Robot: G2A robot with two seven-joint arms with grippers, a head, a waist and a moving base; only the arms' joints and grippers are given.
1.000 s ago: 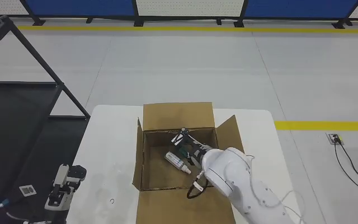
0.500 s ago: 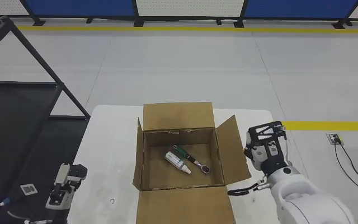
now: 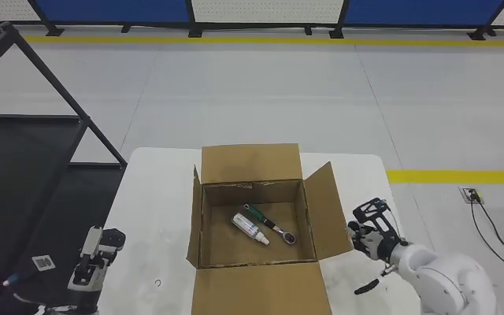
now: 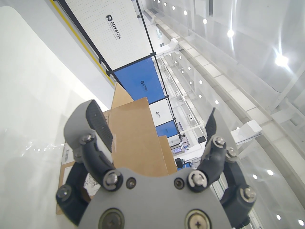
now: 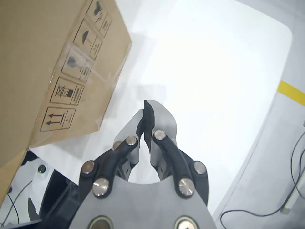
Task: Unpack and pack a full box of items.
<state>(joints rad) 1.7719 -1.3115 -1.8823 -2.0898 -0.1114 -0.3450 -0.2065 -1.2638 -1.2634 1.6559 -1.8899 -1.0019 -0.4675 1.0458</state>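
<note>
Top view: white surface (image 3: 157, 213) with rounded corners, cardboard box (image 3: 250, 164) standing near its middle, flaps open. Inside, on the bottom, lie a ratchet wrench (image 3: 269, 224) and a white tube (image 3: 250, 227), side by side and both slanted; I cannot tell whether they touch. My right gripper (image 5: 145, 110) hangs over bare surface just beside the box's right flap, fingers pressed together, nothing between them. The box's side wall below that flap carries printed handling symbols. My left gripper (image 4: 153, 116) sits low at the surface's left edge, well apart from the box, fingers spread wide and empty.

Room: pale grey floor (image 3: 260, 94) all round. A yellow line (image 3: 236, 39) runs along the far side, blue panels (image 3: 110, 9) on black feet behind it; a second yellow strip (image 3: 445, 176) lies to the right. Black frame (image 3: 55, 87) and dark mat (image 3: 31, 157) to the left. Floor socket (image 3: 471, 194) with a cable on the right. Left wrist view: high ceiling, rows of lights (image 4: 281, 60)
</note>
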